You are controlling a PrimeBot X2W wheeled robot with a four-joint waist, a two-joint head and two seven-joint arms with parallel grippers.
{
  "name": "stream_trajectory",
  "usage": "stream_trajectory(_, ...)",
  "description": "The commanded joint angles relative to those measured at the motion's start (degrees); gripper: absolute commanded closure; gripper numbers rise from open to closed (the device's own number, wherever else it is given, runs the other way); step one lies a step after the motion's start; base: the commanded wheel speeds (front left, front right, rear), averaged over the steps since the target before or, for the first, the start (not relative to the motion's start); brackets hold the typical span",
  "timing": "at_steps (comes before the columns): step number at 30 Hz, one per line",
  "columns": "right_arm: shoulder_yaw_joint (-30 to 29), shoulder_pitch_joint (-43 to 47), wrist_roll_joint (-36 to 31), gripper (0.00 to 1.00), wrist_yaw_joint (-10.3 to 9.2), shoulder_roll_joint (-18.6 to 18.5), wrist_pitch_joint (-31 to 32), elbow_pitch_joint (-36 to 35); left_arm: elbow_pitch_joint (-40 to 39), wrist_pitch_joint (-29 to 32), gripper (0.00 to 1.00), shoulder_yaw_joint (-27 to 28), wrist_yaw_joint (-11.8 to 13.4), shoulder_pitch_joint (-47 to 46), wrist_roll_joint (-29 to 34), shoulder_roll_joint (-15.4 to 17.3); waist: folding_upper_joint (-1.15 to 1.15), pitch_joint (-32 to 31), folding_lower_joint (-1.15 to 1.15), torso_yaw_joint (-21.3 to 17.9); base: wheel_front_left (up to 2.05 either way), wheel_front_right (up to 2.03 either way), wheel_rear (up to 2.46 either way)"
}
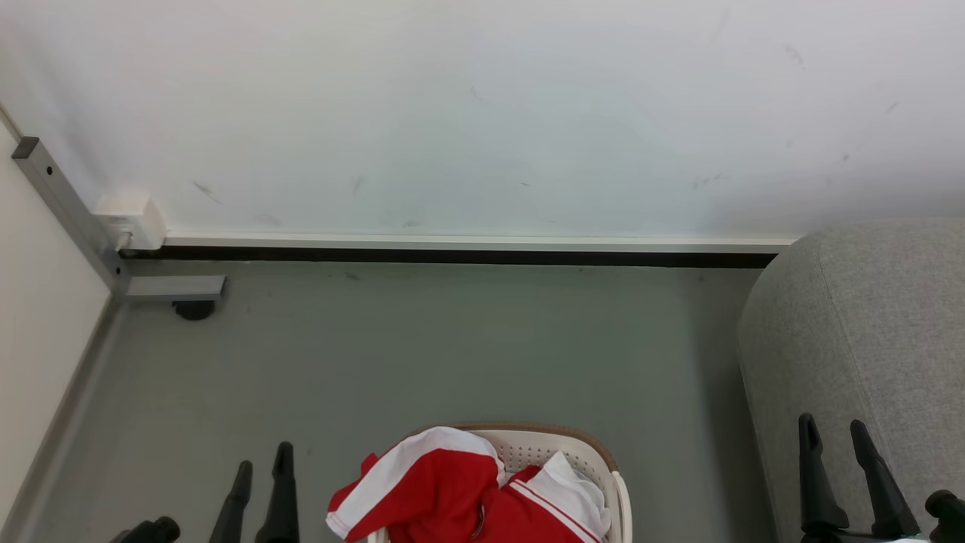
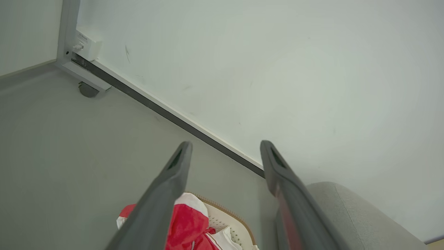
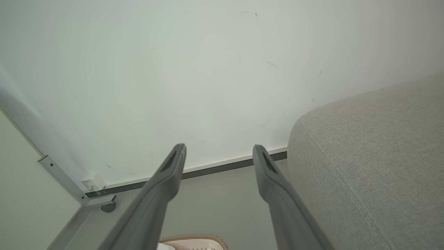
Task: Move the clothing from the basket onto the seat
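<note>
Red clothing (image 1: 445,490) in basket (image 1: 623,498) near grey seat (image 1: 852,324)

So the basket (image 1: 528,451) at 6 o'clock is looking like perforated matte plastic, the clothing (image 1: 430,490) is looking soft and smooth, and the seat (image 1: 867,324) at 3 o'clock is showing coarse woven fabric.

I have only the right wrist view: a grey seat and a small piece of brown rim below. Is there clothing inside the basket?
Observer: Yes, the head view shows red and white clothing piled in the basket, spilling over its left rim.
Operator: Where is the left gripper?
Observer: The left gripper is open, left of the basket, apart from the clothing.
Operator: And my gripper?
Observer: The right gripper shows against the seat, right of the basket.
</note>
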Motion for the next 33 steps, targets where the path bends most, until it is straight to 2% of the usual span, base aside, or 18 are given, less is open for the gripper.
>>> stream_trajectory(1, -0.3, 0.4, -1.3, 0.00, -0.08, -0.6, -0.7, -0.4, -0.6, -0.6, 0.00, 0.0, -0.2, 0.2, 1.2, 0.5, 0.00, 0.0, 0.00, 0.0, 0.00, 0.00, 0.00)
stream_trajectory(33, -2.8, 1.8, -12.9, 0.00, -0.11, -0.7, -4.3, 2.8, -0.8, -4.2, 0.00, -1.6, -0.2, 1.9, 18.4, 0.9, 0.00, -0.2, 0.00, 0.2, 0.00, 0.00, 0.00)
